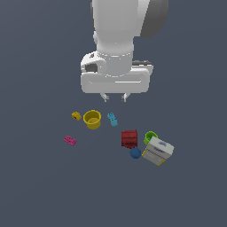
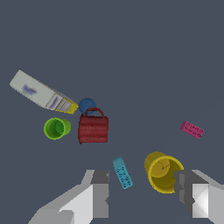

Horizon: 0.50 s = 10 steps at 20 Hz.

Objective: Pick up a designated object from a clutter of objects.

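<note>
The yellow cup (image 1: 92,119) stands upright on the dark floor, hollow with a flared rim; in the wrist view the yellow cup (image 2: 162,171) lies close to one fingertip (image 2: 183,188). My gripper (image 1: 114,96) hangs open well above the floor, just to the exterior view's right of the cup, holding nothing. In the wrist view the gripper (image 2: 142,192) has its fingers spread, with the cyan brick (image 2: 123,173) between them far below. The tiny yellow cylinder (image 1: 76,115) rests beside the cup on the exterior view's left.
A cyan brick (image 1: 112,119) lies right of the cup. A pink brick (image 1: 70,140) sits at the exterior view's left. A red bag (image 1: 129,138), green cup (image 1: 150,137), blue ball (image 1: 135,153) and white box (image 1: 158,150) cluster at the right.
</note>
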Each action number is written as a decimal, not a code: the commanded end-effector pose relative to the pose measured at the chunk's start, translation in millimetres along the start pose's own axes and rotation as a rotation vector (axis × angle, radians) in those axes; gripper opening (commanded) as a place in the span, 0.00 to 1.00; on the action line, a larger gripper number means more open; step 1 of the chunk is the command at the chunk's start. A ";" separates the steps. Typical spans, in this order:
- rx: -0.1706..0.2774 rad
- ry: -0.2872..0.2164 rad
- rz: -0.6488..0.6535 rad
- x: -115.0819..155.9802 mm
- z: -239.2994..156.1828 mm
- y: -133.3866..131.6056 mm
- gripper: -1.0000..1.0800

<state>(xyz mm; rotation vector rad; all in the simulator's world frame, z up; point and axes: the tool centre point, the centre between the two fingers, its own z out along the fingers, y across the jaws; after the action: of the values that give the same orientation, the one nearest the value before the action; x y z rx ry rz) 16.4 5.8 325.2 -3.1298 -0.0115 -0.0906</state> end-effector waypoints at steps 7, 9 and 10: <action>-0.037 -0.018 -0.052 -17.7 52.6 26.5 0.62; -0.048 -0.024 -0.073 -25.7 70.4 35.0 0.62; -0.053 -0.028 -0.084 -30.5 79.9 39.4 0.62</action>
<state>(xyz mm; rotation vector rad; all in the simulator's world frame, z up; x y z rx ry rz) -3.2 -26.6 257.6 -3.1758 -0.1177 -0.0575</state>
